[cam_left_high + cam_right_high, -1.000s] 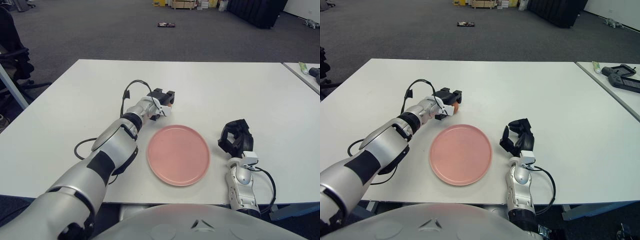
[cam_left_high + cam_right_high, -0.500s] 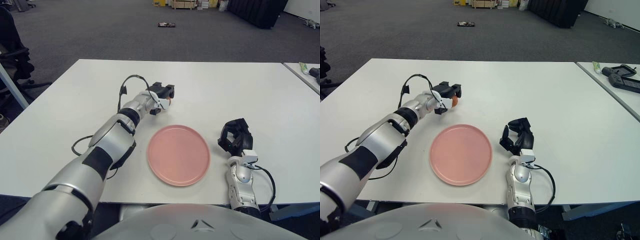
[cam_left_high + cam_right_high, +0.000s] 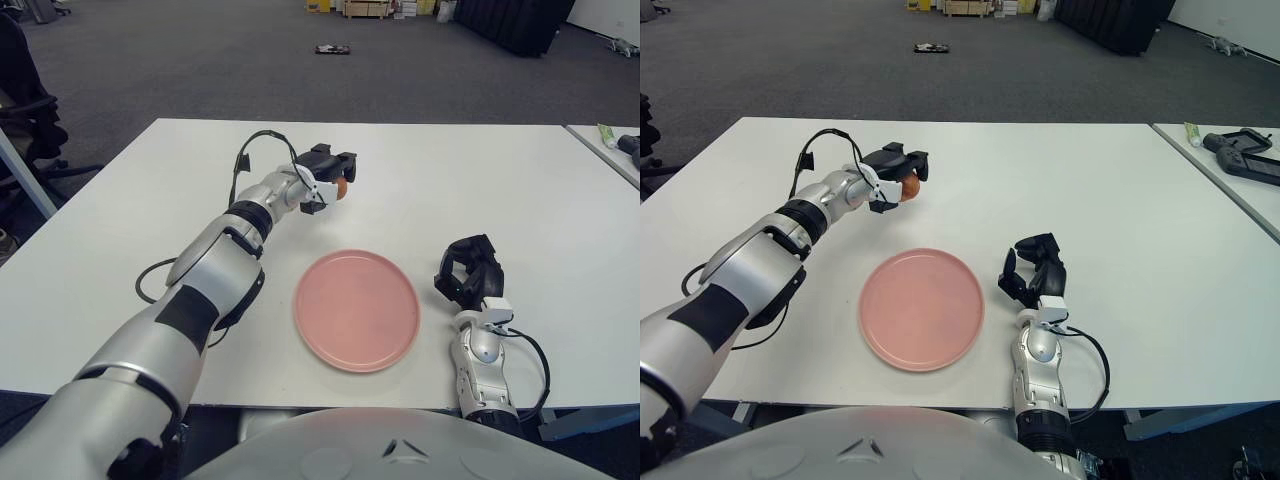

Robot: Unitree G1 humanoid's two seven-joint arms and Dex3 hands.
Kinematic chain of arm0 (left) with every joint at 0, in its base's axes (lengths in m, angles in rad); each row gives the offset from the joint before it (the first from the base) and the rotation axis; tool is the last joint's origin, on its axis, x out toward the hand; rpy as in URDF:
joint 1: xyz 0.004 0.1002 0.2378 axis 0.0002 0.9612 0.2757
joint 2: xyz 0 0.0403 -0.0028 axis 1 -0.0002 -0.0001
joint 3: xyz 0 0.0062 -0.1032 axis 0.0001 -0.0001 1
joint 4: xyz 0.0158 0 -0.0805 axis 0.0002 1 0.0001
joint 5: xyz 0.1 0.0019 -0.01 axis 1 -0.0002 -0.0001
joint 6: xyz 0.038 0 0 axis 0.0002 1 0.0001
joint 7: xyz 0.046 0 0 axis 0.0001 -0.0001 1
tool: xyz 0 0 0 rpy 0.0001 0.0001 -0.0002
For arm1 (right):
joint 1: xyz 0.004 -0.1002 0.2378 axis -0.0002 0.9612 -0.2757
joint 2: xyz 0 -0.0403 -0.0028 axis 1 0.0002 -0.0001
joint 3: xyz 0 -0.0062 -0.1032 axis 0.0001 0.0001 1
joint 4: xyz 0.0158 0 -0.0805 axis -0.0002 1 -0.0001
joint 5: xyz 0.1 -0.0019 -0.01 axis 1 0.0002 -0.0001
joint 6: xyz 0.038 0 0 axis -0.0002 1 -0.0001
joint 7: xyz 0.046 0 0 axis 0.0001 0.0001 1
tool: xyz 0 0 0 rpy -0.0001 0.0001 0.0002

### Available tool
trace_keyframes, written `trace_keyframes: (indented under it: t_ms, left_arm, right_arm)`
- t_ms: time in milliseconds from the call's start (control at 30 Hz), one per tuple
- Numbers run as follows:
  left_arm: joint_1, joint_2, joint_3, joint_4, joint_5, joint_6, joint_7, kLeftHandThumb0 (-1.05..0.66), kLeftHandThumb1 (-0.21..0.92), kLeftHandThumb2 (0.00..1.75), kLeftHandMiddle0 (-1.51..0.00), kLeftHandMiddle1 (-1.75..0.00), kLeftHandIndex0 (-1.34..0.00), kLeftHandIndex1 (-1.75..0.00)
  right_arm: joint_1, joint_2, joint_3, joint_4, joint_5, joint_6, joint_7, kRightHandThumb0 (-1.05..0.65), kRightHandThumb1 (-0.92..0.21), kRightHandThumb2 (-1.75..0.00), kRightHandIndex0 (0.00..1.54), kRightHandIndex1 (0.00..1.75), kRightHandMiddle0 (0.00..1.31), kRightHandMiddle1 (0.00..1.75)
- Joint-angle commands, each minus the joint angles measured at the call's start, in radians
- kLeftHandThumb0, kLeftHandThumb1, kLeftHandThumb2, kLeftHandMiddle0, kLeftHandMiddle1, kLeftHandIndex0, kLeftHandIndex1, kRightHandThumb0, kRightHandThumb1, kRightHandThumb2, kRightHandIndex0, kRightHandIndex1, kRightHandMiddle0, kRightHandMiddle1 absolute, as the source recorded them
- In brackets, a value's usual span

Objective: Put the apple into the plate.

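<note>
My left hand point(image 3: 332, 178) is shut on a small red-orange apple point(image 3: 341, 188) and holds it above the white table point(image 3: 470, 190), beyond the far left rim of the pink plate point(image 3: 357, 309). The apple is mostly hidden by the black fingers; it also shows in the right eye view point(image 3: 909, 188). The plate lies flat at the table's front centre with nothing on it. My right hand point(image 3: 469, 272) rests on the table just right of the plate, its fingers curled and holding nothing.
A black cable point(image 3: 250, 165) loops off my left forearm. A second table point(image 3: 1230, 150) at the far right carries a dark device and a small tube. Grey carpet with scattered items lies beyond the table.
My left hand has lifted the apple off the table and carried it nearly straight up. The right hand has not moved.
</note>
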Motion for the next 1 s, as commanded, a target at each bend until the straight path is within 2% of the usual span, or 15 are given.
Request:
trace_keyframes:
  t_ms: [0,267,367,533,700,800,967]
  left_arm:
    - [-0.046,0.016,0.014,-0.033,-0.015,-0.036,0.020,0.00,0.12,1.50,-0.76,-1.75,-0.61,-1.60]
    - [-0.042,0.041,0.026,-0.069,-0.025,-0.132,0.016,0.00,0.09,1.57,-0.78,-1.75,-0.57,-1.70]
    - [-0.023,0.061,0.032,-0.124,-0.044,-0.196,-0.012,0.00,0.09,1.58,-0.78,-1.75,-0.56,-1.73]
    - [-0.011,0.067,0.041,-0.167,-0.072,-0.235,-0.058,0.00,0.08,1.59,-0.78,-1.75,-0.56,-1.74]
    - [0.059,0.091,0.040,-0.295,-0.136,-0.325,-0.197,0.00,0.10,1.58,-0.77,-1.75,-0.55,-1.74]
    - [0.134,0.122,0.022,-0.402,-0.190,-0.387,-0.319,0.00,0.08,1.59,-0.78,-1.75,-0.57,-1.72]
    - [0.186,0.146,0.016,-0.489,-0.272,-0.402,-0.483,0.00,0.04,1.62,-0.80,-1.75,-0.63,-1.70]
  right_arm:
    - [0.011,0.002,-0.005,0.043,0.017,0.026,0.008,-0.42,-0.52,-1.06,0.74,1.75,0.45,1.75]
    - [0.003,-0.006,-0.004,0.052,0.005,0.029,0.004,-0.42,-0.51,-1.08,0.75,1.75,0.46,1.75]
    - [0.002,-0.009,-0.003,0.050,-0.005,0.044,-0.004,-0.42,-0.51,-1.09,0.75,1.75,0.46,1.75]
    - [0.001,-0.010,-0.002,0.042,-0.013,0.066,-0.013,-0.42,-0.51,-1.09,0.74,1.75,0.46,1.75]
    - [0.003,-0.007,0.001,0.026,-0.026,0.087,-0.029,-0.42,-0.50,-1.09,0.75,1.75,0.46,1.75]
    - [0.001,-0.013,0.004,0.032,-0.039,0.079,-0.037,-0.42,-0.50,-1.10,0.77,1.75,0.47,1.75]
    - [-0.001,-0.017,0.002,0.044,-0.040,0.062,-0.031,-0.43,-0.48,-1.12,0.81,1.75,0.48,1.75]
